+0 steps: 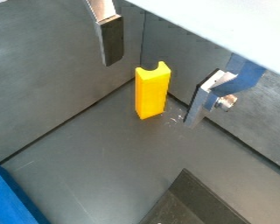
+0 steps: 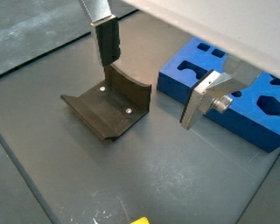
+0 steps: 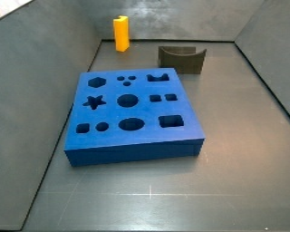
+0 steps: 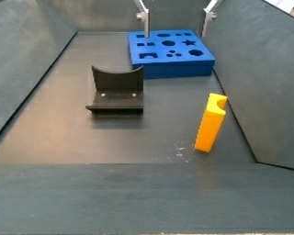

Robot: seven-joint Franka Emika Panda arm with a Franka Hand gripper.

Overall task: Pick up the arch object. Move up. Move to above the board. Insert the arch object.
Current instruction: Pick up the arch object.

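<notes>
Grey walls box in a dark, matte surface [image 4: 63, 128], which keeps every piece within the arm's reach and gives the cameras a plain backdrop.

Largest of the pieces is the blue board [image 3: 130, 113], lying flat with its shaped holes facing up: star, circles, oval, squares and a hexagon. It needs to lie that way, since a piece can only go in from above. In a side view it sits toward the far end of the box [image 4: 172, 50].

Next in size is a dark olive-brown block with a curved cut-out [image 4: 115, 89], resting on the floor close beside the board; it is not part of this job. A wrist view shows it close up, just beside the board's edge [image 2: 111, 107].

Smaller again is the gripper [image 1: 157, 68], its two silver plates with dark pads set wide apart and holding nothing. In a side view its tips [image 4: 175, 12] hang at the top of the frame, above the board's far side, so it is nowhere near its target.

Smallest is the arch object [image 4: 209, 121], a bright orange-yellow block standing upright on the floor, near one wall and well apart from the board. Upright suits a grasp on its narrow sides. In a wrist view it shows between the open jaws but far below them [image 1: 152, 90]. Pick-up looks not yet begun.
</notes>
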